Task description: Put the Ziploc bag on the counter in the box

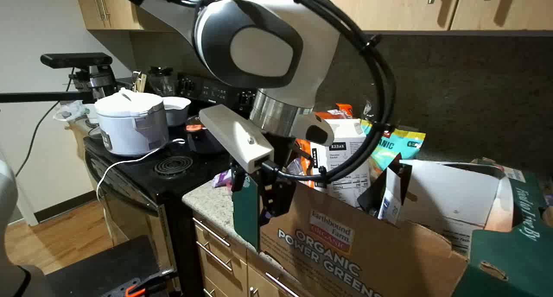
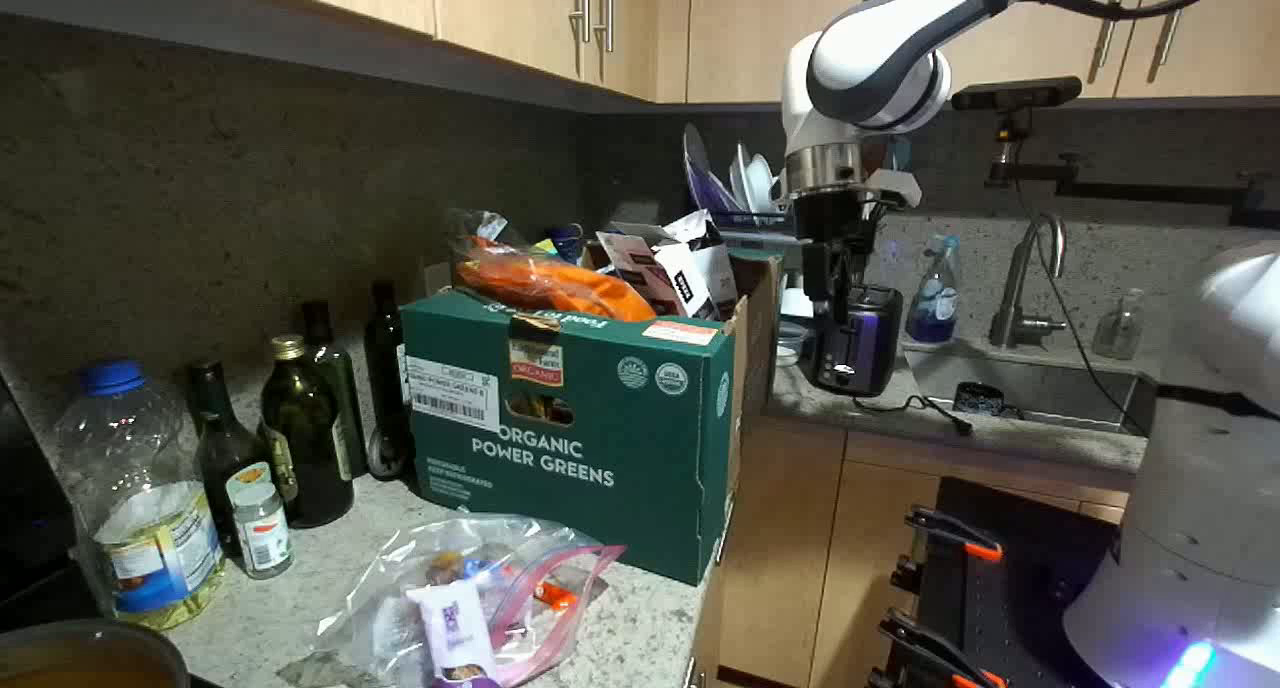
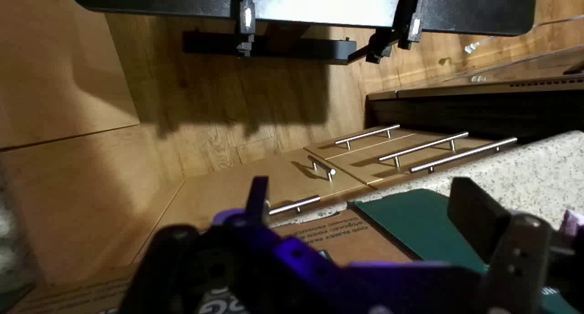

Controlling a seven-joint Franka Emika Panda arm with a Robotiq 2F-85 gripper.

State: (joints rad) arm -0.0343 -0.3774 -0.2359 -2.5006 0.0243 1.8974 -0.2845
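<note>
In an exterior view the Ziploc bag (image 2: 505,608), clear with a pink zip strip and wrapped snacks inside, lies on the counter (image 2: 325,578) in front of the box's green end. Only a small purple-and-pink piece of the bag (image 1: 222,179) shows behind the box in an exterior view. The box (image 1: 328,241) is a large carton, brown along its side, green at its end (image 2: 560,398), and full of groceries. My gripper (image 3: 365,200) stands open by a corner of the box, nothing between its fingers; the box's corner edge shows between them in the wrist view.
Grocery packets (image 1: 345,154) stick up out of the box. Several bottles (image 2: 300,438) stand along the wall by the bag. A rice cooker (image 1: 131,124) stands on the black stove (image 1: 142,172). A toaster (image 2: 858,343) sits past the box. Drawer handles (image 3: 463,154) jut out below the counter.
</note>
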